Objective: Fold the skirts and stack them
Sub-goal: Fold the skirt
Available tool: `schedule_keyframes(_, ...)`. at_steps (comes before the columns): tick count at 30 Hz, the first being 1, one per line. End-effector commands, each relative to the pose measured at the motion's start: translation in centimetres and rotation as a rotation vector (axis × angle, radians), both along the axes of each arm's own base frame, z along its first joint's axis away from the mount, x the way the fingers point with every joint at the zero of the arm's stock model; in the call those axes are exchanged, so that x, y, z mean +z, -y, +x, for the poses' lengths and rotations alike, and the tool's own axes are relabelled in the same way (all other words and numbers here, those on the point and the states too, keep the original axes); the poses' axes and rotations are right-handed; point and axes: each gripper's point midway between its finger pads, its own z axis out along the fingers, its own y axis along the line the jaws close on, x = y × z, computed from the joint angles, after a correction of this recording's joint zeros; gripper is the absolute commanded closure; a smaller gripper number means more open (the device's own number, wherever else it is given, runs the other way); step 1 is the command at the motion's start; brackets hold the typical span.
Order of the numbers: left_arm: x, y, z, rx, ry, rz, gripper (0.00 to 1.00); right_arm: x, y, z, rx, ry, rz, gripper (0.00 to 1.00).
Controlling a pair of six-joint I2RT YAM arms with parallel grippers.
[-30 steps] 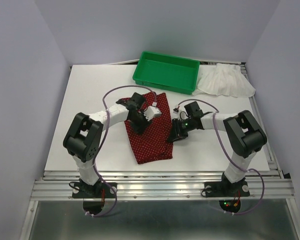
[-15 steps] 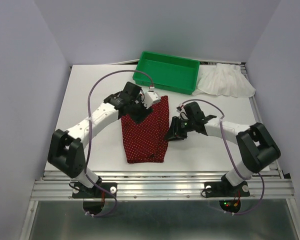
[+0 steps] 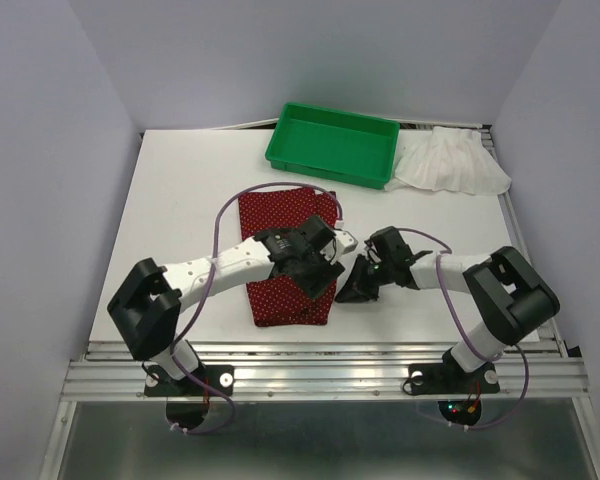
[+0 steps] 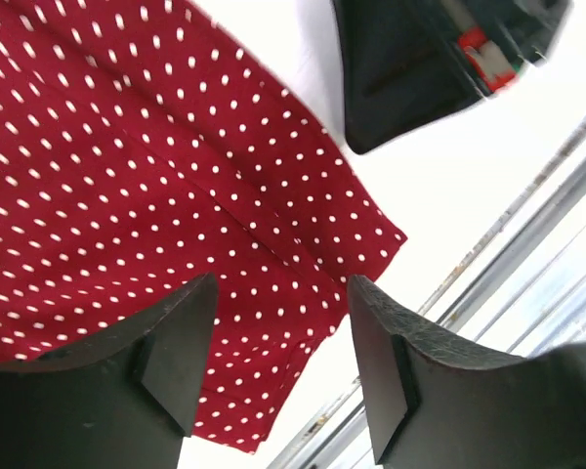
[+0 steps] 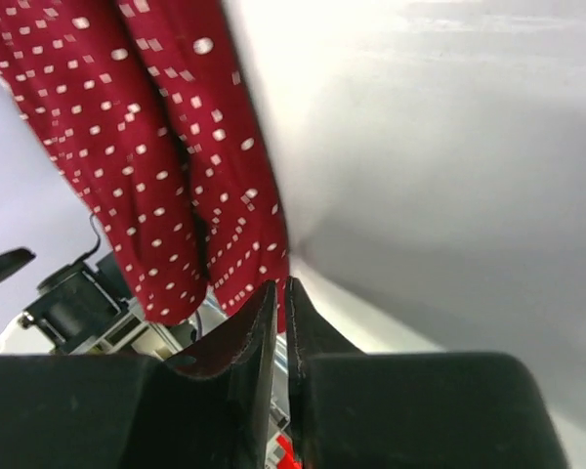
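The dark red skirt (image 3: 270, 215) with tiny white dots lies flat on the white table (image 3: 180, 200), waist end toward the back. My left gripper (image 3: 332, 268) hovers open over its near right part (image 4: 127, 147); nothing is between its fingers (image 4: 176, 342). My right gripper (image 3: 352, 290) sits low at the skirt's right edge. In the right wrist view its jaws (image 5: 279, 285) are shut, with the red hem (image 5: 156, 147) just beyond their tips. The white ruffled skirt (image 3: 450, 165) lies crumpled at the back right, away from both grippers.
A green plastic tray (image 3: 325, 170) stands at the back centre, just behind the red skirt and left of the white one. The table's metal front rail (image 3: 320, 350) runs close to the skirt's near hem. Grey walls close in both sides.
My left gripper left the skirt's middle, opened wider and swung toward the near right. The far end now lies flat. My right gripper closed at the right edge.
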Motion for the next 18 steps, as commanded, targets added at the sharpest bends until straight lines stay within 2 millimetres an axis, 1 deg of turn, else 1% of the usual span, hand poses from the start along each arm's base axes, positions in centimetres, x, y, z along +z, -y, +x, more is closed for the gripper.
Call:
schedule_keyframes(1, -1.5, -0.3, 0.8, 0.113, -0.018, 0.061, 0.32, 0.5, -2.0, 1.4, 0.019, 0.047, 0.035, 0.84)
schedule_keyframes(3, -1.8, -0.2, 1.2, 0.120, -0.014, 0.073, 0.32, 0.2, -2.5, 1.6, 0.039, 0.043, 0.028, 0.80)
schedule_keyframes(4, -2.2, -0.2, 1.2, 0.125, -0.019, 0.082, 0.32, -0.4, -2.5, 1.6, 0.041, 0.025, 0.016, 0.77)
schedule_keyframes(6, -3.1, -0.3, 0.9, 0.129, -0.047, 0.097, 0.33, -0.7, -2.8, 1.5, 0.054, 0.014, 0.011, 0.71)
schedule_keyframes(7, -3.3, -0.3, 0.8, 0.125, -0.054, 0.102, 0.34, -1.0, -2.7, 1.4, 0.053, 0.001, 0.004, 0.69)
schedule_keyframes(9, -3.5, -0.3, 0.6, 0.122, -0.065, 0.103, 0.35, -1.2, -2.7, 1.4, 0.052, -0.003, 0.002, 0.68)
schedule_keyframes(12, -3.6, -0.1, 0.1, 0.105, -0.086, 0.091, 0.42, -1.2, -2.8, 1.2, 0.052, -0.008, 0.010, 0.69)
schedule_keyframes(13, -3.5, 0.0, -0.1, 0.097, -0.095, 0.085, 0.47, -1.2, -2.7, 1.2, 0.054, -0.010, 0.007, 0.69)
schedule_keyframes(15, -3.5, 0.1, -0.4, 0.089, -0.107, 0.075, 0.52, -0.8, -2.7, 1.2, 0.066, 0.005, 0.008, 0.69)
schedule_keyframes(16, -3.3, 0.2, -0.5, 0.080, -0.110, 0.062, 0.56, -0.9, -2.3, 0.6, 0.072, -0.019, -0.009, 0.69)
schedule_keyframes(17, -3.4, 0.1, -0.7, 0.078, -0.113, 0.064, 0.59, -0.8, -2.2, 0.4, 0.077, -0.020, -0.011, 0.68)
schedule_keyframes(18, -3.3, 0.1, -0.8, 0.075, -0.113, 0.060, 0.65, 0.0, -2.1, 0.0, 0.100, -0.005, 0.004, 0.67)
